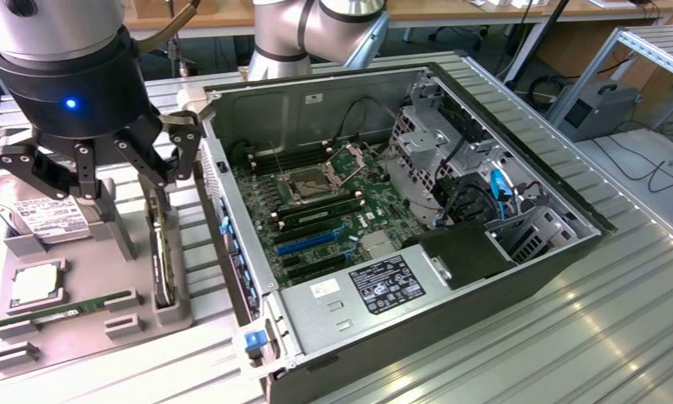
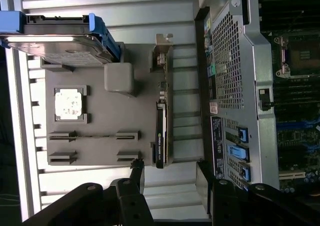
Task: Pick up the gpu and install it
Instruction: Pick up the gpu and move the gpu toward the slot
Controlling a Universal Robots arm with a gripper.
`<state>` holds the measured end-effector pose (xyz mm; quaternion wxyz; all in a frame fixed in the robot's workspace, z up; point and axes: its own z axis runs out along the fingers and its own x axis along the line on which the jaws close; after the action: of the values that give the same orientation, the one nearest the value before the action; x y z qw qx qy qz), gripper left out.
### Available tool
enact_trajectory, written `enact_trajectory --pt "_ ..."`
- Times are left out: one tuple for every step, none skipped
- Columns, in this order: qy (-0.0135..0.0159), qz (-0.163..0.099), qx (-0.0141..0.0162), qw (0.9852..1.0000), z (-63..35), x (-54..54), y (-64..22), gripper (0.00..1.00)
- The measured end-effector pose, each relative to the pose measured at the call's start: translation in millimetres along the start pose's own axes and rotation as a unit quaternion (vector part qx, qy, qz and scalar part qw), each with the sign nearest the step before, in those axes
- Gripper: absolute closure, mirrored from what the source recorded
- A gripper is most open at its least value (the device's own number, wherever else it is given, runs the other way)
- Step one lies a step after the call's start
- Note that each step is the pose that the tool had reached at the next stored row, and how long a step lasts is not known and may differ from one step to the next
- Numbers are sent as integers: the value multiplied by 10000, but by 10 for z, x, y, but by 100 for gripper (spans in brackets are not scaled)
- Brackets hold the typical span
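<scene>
Tool (image 1: 107, 181) spread wide and gripping nothing, hovering over the grey tray (image 1: 124, 313) on the worktop (image 1: 538, 353), gpu (image 1: 162, 263) standing on edge in the tray's slot, on the tray's side nearest the open computer case (image 1: 516, 126), untouched, hard drive (image 1: 45, 220) also in the tray.

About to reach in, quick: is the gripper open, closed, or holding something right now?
Gripper: open, empty, poised over the gpu, a slim dark circuit card with silvery end bracket, standing on edge in the grey plastic tray.
</scene>
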<state>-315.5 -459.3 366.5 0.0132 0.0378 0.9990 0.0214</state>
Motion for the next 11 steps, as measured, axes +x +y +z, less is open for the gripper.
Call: enact_trajectory --pt "0 0 0 10000 4 0 0 46" --pt "0 0 0 10000 8 0 0 46" --pt "0 0 0 10000 11 0 0 46" --pt "0 0 0 10000 15 0 -1 46" --pt "0 0 0 10000 19 0 -1 46" --pt "0 0 0 10000 23 0 -1 46" --pt "0 0 0 10000 27 1 -1 46" --pt "0 0 0 10000 30 1 -1 46" --pt "0 0 0 10000 33 1 -1 46" --pt "0 0 0 10000 38 1 -2 46" --pt "0 0 0 10000 42 1 -2 46"
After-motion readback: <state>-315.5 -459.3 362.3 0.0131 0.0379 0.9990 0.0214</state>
